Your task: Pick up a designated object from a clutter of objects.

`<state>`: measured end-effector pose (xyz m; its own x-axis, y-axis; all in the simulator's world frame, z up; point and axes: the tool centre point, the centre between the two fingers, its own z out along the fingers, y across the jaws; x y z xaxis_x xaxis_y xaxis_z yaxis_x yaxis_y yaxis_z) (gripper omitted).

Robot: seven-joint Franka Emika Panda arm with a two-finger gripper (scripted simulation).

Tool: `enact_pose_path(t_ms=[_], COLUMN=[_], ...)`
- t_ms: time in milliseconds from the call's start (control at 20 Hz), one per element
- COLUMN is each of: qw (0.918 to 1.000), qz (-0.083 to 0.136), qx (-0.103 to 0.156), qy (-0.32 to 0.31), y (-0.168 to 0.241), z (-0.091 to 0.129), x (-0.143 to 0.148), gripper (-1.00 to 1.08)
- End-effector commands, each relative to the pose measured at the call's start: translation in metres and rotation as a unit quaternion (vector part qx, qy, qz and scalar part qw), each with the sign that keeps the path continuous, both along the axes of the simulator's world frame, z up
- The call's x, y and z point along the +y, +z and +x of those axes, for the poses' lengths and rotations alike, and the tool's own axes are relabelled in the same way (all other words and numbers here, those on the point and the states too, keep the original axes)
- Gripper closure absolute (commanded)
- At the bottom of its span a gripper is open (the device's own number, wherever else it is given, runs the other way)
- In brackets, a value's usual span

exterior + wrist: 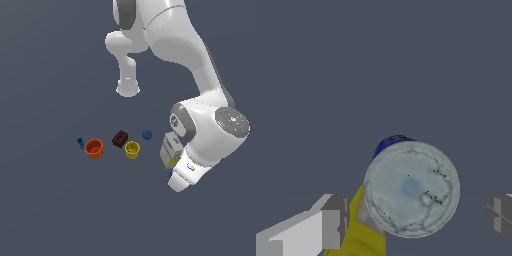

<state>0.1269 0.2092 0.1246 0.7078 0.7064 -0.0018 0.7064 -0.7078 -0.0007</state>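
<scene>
Gripper (415, 220) astride half-hidden blue can (411, 189)

White arm (200, 75) over box (171, 149); orange cup (94, 148), yellow cup (132, 149) apart

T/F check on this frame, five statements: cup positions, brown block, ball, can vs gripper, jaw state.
1. The orange cup sits toward the exterior view's left of the yellow cup. True.
2. The dark brown block is inside the yellow cup. False: it lies on the floor, apart from the cup.
3. The blue ball is held by the gripper. False: it rests on the floor, clear of the arm.
4. In the wrist view the blue can shows its pale round top between the two fingers. True.
5. The fingers are clamped on the can. False: a gap shows on both sides; the gripper is open.
</scene>
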Motion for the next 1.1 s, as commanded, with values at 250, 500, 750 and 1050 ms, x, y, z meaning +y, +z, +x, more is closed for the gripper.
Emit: enact_pose_path(t_ms=[250, 500, 750, 1050], qw=[1.0, 1.0, 1.0, 1.0], qz=[0.0, 0.0, 0.0, 0.0], qx=[0.0, -0.001, -0.001, -0.001], qy=[0.0, 0.001, 0.001, 0.001], y=[-0.022, -0.047, -0.051, -0.05], z=[0.0, -0.001, 0.001, 0.001], x=[0.0, 0.0, 0.001, 0.001], gripper=[-0.92, -0.92, -0.92, 1.08])
